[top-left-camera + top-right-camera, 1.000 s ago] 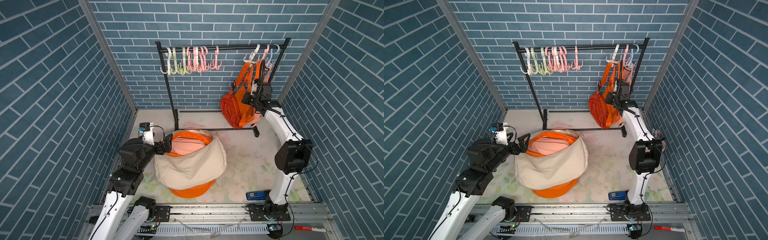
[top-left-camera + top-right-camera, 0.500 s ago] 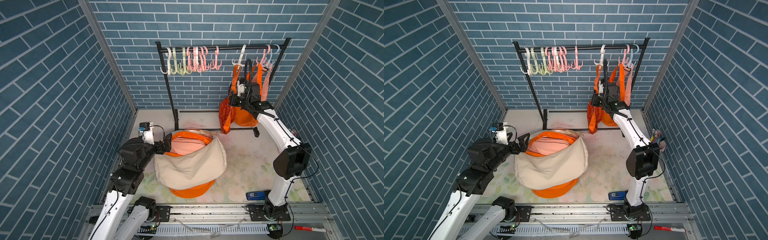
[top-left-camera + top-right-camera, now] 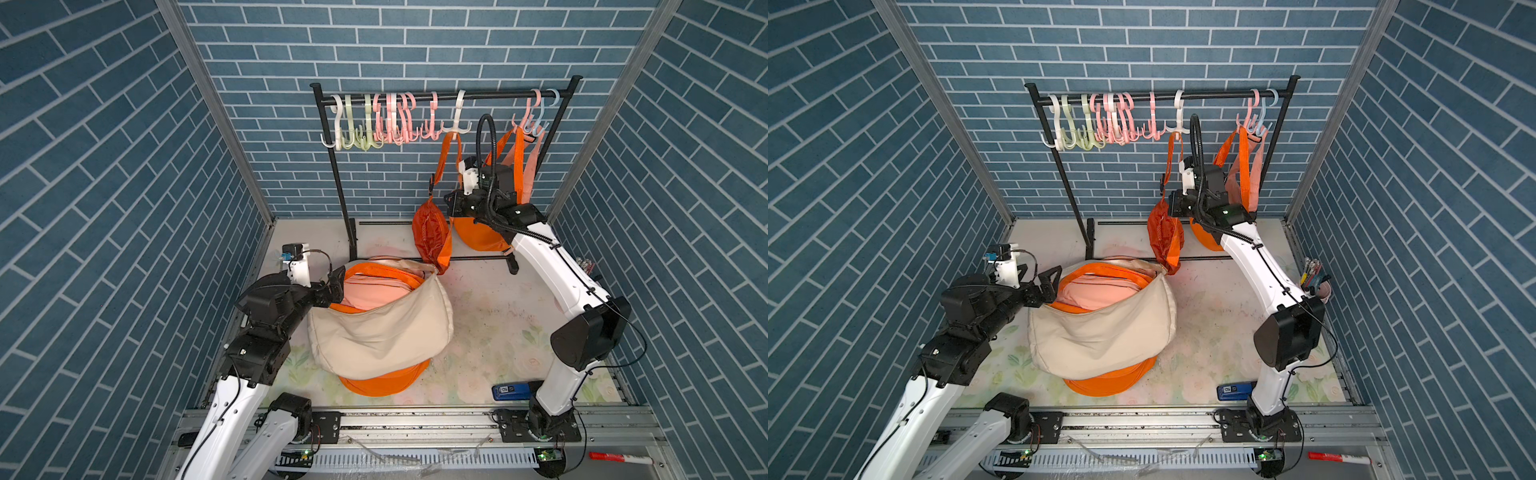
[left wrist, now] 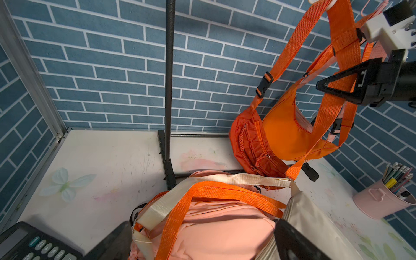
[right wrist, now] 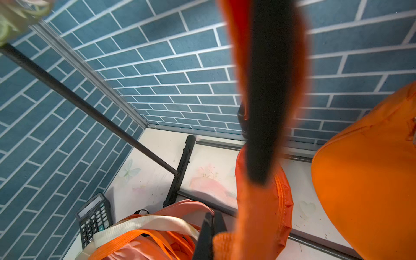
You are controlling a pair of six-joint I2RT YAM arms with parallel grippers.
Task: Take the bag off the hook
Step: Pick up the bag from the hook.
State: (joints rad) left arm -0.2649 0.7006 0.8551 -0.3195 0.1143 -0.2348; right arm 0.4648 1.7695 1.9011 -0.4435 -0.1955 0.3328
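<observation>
As the bag (image 3: 430,232) hangs by its strap (image 3: 444,162) from the white hook (image 3: 459,109), the task item is located on the rail (image 3: 494,94) of the black rack, right of the rail's middle in both top views. The strap is looped over a lower prong of the hook; the dark orange body hangs low, above the tabletop (image 3: 490,316), with its bottom end just beside the beige bag (image 3: 374,336).

Right pincer (image 4: 320,86): jaws closed together on the strap, below the hook and above the bag body. In the right wrist view the webbing runs blurred across the lens and lies against the closed fingers (image 5: 208,231).

Left pincer (image 4: 202,222): jaws spread wide, positioned low at the rim of the beige bag, well apart from the rack's hanging items. The left wrist view shows both fingers flanking the pink bag (image 4: 213,234) and the loose orange and cream straps lying in the beige bag; contact with them cannot be determined.

Adjacent items: a second, brighter orange bag (image 3: 482,239) hangs from a pink hook (image 3: 530,114) near the right end of the rail, directly behind the right arm. A cluster of hooks (image 3: 374,124) occupies the left end. A calculator (image 4: 33,244) lies on the tabletop beside the left arm, a pink cup of pens (image 4: 378,202) stands at the right edge, and a blue device (image 3: 510,390) lies near the right arm's base
</observation>
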